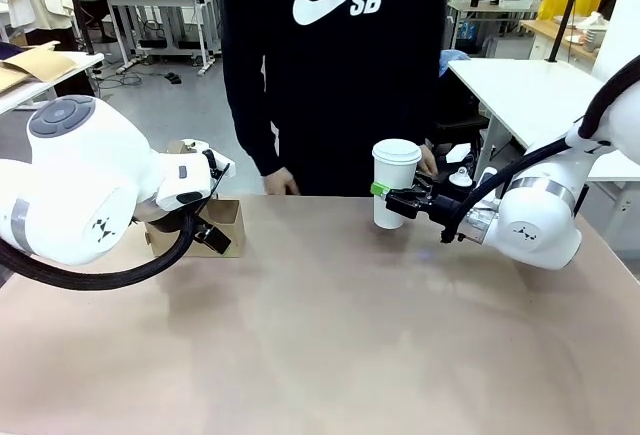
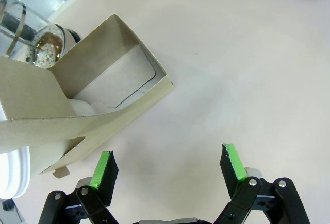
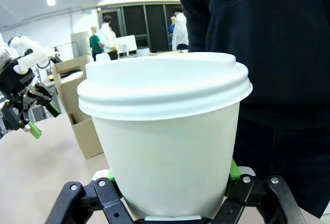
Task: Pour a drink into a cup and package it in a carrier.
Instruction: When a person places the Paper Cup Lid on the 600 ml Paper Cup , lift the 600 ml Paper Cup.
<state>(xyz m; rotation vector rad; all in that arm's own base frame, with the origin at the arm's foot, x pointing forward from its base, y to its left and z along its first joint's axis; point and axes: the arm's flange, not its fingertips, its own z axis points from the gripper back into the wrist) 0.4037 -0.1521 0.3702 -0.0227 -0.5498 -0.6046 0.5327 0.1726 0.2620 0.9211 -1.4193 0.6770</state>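
Carrier (image 2: 87, 54) of plain brown cardboard lay just ahead of the left gripper (image 2: 167, 154) and off to one side, its nearest corner close to one green pad, nothing between them. That gripper's jaws were spread wide over bare table (image 2: 247, 54). Something white sat low in the carrier's open slot; what it was could not be told. Past the carrier's far wall stood a clear glass jug (image 2: 15, 15) with chrome bands, the drink (image 2: 49, 44) in it brown and frothy.

Across the table the right gripper (image 1: 392, 198) pinched a lidded white cup (image 1: 396, 170) low on its sides, upright, blank of print. Right behind that cup stood a person (image 1: 330, 75) in a black top lettered "NIKE SB" in white around a swoosh, one hand (image 1: 283, 183) at the table's far edge.
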